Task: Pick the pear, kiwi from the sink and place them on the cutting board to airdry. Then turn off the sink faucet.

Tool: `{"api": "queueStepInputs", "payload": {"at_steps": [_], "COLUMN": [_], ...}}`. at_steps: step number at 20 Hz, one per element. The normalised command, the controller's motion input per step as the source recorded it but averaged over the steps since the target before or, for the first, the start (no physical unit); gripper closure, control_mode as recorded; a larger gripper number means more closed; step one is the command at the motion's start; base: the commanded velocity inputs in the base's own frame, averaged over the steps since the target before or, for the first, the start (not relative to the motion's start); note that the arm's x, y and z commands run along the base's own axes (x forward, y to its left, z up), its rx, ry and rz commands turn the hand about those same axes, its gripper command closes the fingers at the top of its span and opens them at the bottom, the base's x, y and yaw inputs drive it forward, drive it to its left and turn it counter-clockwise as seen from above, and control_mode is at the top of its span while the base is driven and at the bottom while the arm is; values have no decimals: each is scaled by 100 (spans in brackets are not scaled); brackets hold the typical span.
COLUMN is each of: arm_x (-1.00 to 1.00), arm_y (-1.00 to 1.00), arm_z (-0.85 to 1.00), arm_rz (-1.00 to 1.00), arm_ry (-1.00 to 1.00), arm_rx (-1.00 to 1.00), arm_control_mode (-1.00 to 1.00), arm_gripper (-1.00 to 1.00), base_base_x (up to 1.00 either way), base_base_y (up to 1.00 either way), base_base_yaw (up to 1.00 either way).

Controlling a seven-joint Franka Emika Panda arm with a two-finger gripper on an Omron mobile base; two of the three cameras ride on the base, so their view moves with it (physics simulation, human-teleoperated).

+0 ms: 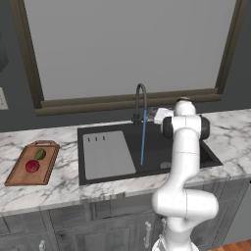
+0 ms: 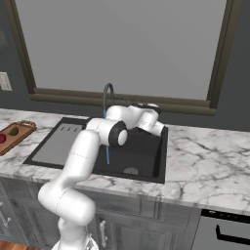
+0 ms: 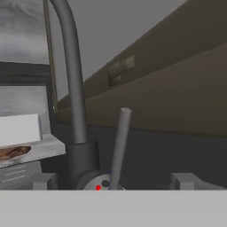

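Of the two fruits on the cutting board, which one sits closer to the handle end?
The kiwi, the olive-green one. It lies just below the handle loop of the cutting board, while the red pear sits nearer the board's middle.

The scene is viewed from behind and left of the arm in the left base view, looking forward and down over the marble counter (image 1: pixel 59 181), with the sink (image 1: pixel 157 147) central and the cutting board (image 1: pixel 22 174) at the near left. From behind and to the right, in the right base view, the same sink (image 2: pixel 146 156), sink faucet (image 2: pixel 107 95) and window (image 2: pixel 122 44) are shared, the cutting board (image 2: pixel 19 132) being cut by the left edge. In the hand view the sink faucet (image 3: pixel 73 88) and its lever (image 3: pixel 119 146) are seen very close, from low at counter level, facing the window sill (image 3: pixel 177 88).
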Motion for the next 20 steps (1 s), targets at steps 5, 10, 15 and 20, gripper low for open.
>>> {"api": "queueStepInputs", "payload": {"at_steps": [5, 10, 15, 20], "arm_x": [37, 37, 31, 29], "arm_y": [0, 0, 0, 0], "arm_z": [-15, -16, -9, 0], "arm_rz": [0, 0, 1, 3], "arm_ry": [0, 0, 0, 0], "arm_rx": [0, 0, 0, 0], "arm_control_mode": [-100, -100, -100, -100], "arm_gripper": [-100, -100, -100, -100], "base_base_x": [0, 0, 0, 0], "base_base_y": [0, 0, 0, 0], "base_base_yaw": [0, 0, 0, 0]}}
